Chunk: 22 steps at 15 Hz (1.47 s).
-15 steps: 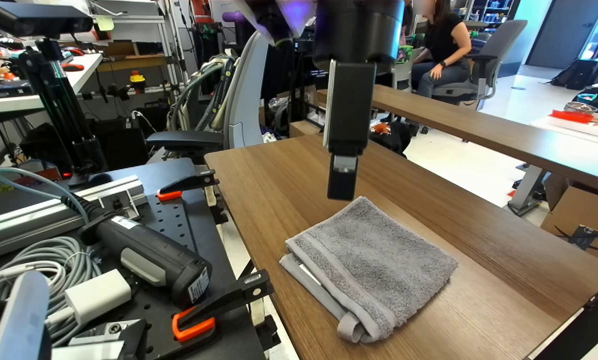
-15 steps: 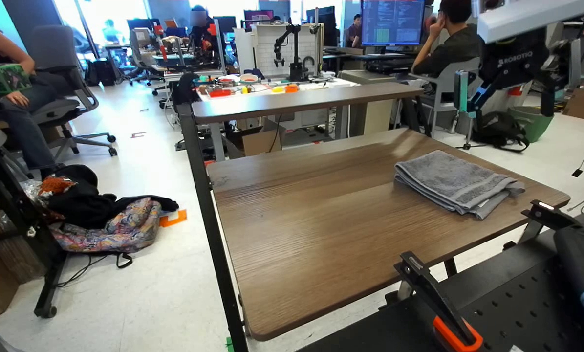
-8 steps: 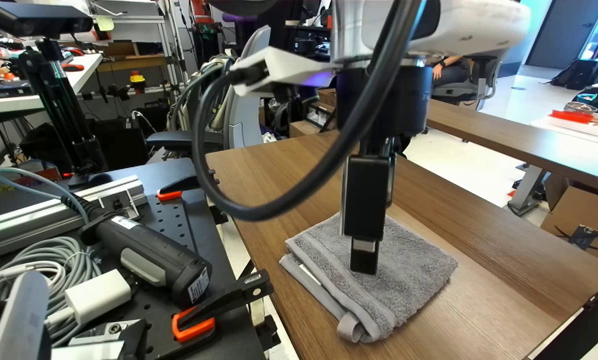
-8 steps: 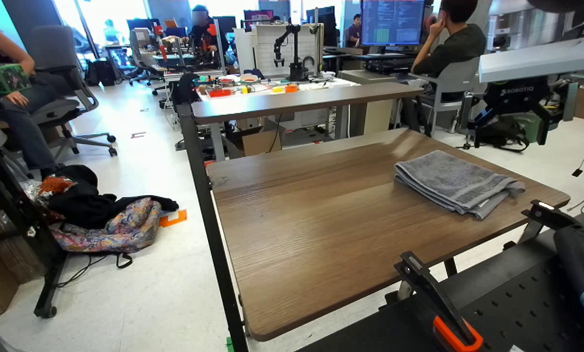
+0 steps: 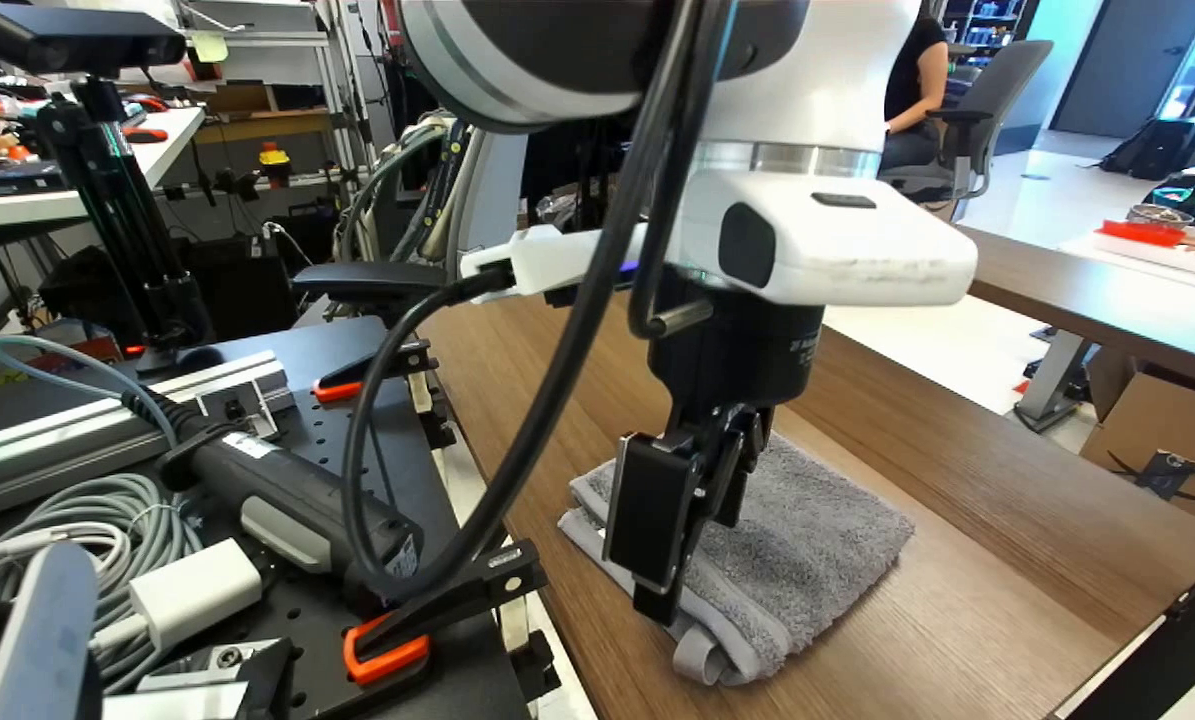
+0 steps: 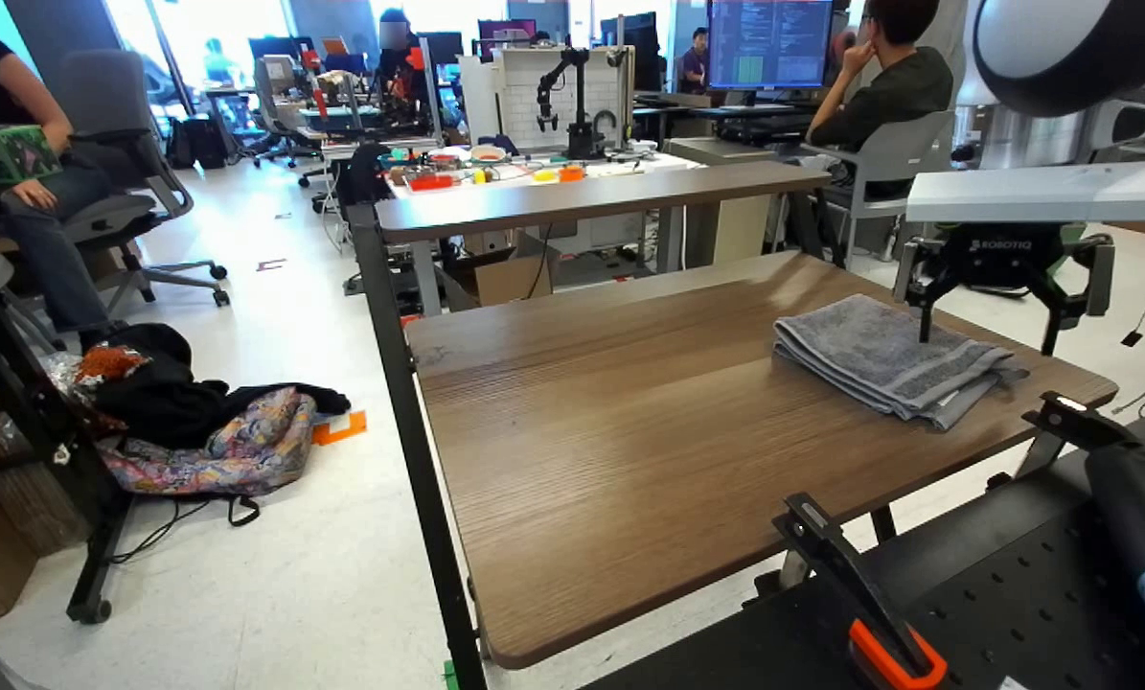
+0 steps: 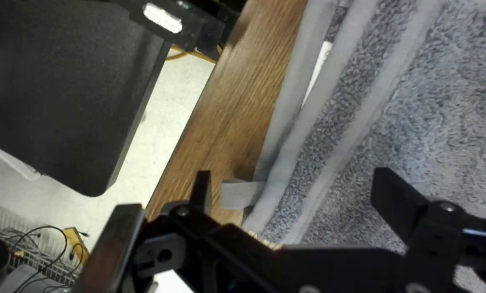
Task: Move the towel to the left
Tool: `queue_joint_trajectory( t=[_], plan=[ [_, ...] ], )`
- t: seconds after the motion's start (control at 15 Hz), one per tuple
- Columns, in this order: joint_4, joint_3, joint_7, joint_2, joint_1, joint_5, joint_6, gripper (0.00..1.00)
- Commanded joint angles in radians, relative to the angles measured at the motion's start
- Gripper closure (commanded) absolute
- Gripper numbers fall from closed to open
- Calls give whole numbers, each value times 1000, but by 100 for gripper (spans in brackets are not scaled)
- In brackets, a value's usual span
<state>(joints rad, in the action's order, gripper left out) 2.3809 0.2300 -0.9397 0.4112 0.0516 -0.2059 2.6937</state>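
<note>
The folded grey towel [image 5: 817,530] lies flat on the brown wooden table [image 5: 977,600]. In an exterior view it sits at the table's right end [image 6: 850,335]. My gripper [image 5: 692,560] is open, pointing down, low over the towel's hemmed side, and hides part of it. In an exterior view its fingers [image 6: 987,337] are spread wide. In the wrist view the towel [image 7: 442,110] fills the right side. There, one finger of the gripper [image 7: 293,179] is over bare wood beside the small fabric loop [image 7: 238,194], and the other is over the towel. Contact with the towel cannot be told.
A black perforated bench [image 5: 347,440] adjoins the table across a narrow gap. Black-and-orange clamps [image 5: 457,600] stick out at its edge, near the gripper. A handheld device [image 5: 287,500] and coiled cables lie on it. A raised wooden shelf [image 6: 610,198] runs along the table's opposite side.
My gripper has come down from above the towel's far corner to its hemmed side. It has turned so its fingers spread across that edge. The towel has not visibly moved.
</note>
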Motion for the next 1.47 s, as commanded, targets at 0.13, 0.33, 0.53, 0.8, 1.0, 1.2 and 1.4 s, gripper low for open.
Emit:
queue_joint_trajectory(
  t=[0.13, 0.33, 0.53, 0.8, 1.0, 1.2, 1.4],
  plan=[
    [-62, -29, 21, 76, -13, 178, 18, 0],
    [-94, -36, 9, 112, -36, 218, 27, 0],
    [-117, -34, 2, 142, -64, 233, 28, 0],
    [-133, -29, -17, 170, -113, 224, 31, 0],
    [-143, -34, -38, 185, -152, 222, 28, 0],
    [-151, -41, -63, 198, -190, 222, 25, 0],
    [-162, -48, -112, 213, -247, 216, 20, 0]
  ],
)
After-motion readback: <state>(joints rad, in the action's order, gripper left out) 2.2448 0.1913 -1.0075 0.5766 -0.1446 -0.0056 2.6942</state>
